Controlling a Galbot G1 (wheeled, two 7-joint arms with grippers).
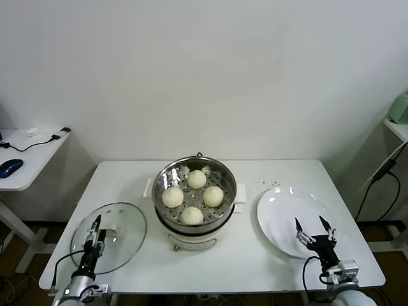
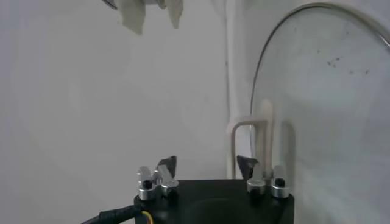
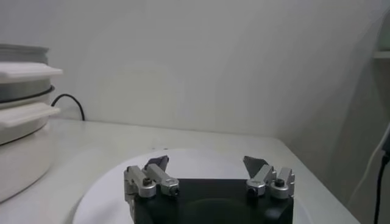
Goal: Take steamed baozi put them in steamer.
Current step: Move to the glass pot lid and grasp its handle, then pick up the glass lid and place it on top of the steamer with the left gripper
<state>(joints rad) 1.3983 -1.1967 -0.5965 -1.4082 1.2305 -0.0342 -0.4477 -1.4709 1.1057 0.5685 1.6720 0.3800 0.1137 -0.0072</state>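
**Claws apart at the near edge, 4 buns in the pot**

Left gripper (image 1: 94,231) hovered over the near-left corner of the white tabletop (image 1: 268,175), above the glass lid (image 1: 121,224) lying flat there. Its fingers stood apart with the near end of the lid's pale handle between them. In the left wrist view the left gripper (image 2: 206,163) pointed toward the lid's pale handle (image 2: 251,139), which reached from between the fingers to beyond their tips, the lid's curved rim (image 2: 286,21) sweeping past it; no contact with the handle could be made out.

Right gripper (image 1: 313,228) sat low over the near-right part of the tabletop, above the near rim of the white plate (image 1: 284,213). Its jaws were spread wide and gripped nothing. The right wrist view showed the right gripper (image 3: 207,162) over the bare plate (image 3: 106,189), with the steamer's cream-white side (image 3: 21,131) off to one side and a black cable (image 3: 70,103) trailing behind it.

Between lid and plate, at the middle of the tabletop, stood the steamer (image 1: 224,207), a shiny steel pot on a cream-white base. All 4 steamed baozi (image 1: 196,179) (image 1: 172,197) (image 1: 213,196) (image 1: 192,215) rested on its perforated tray, close together in a diamond, well apart from both grippers.

Beyond the left edge stood a side desk (image 1: 29,169) carrying a blue mouse (image 1: 10,167).
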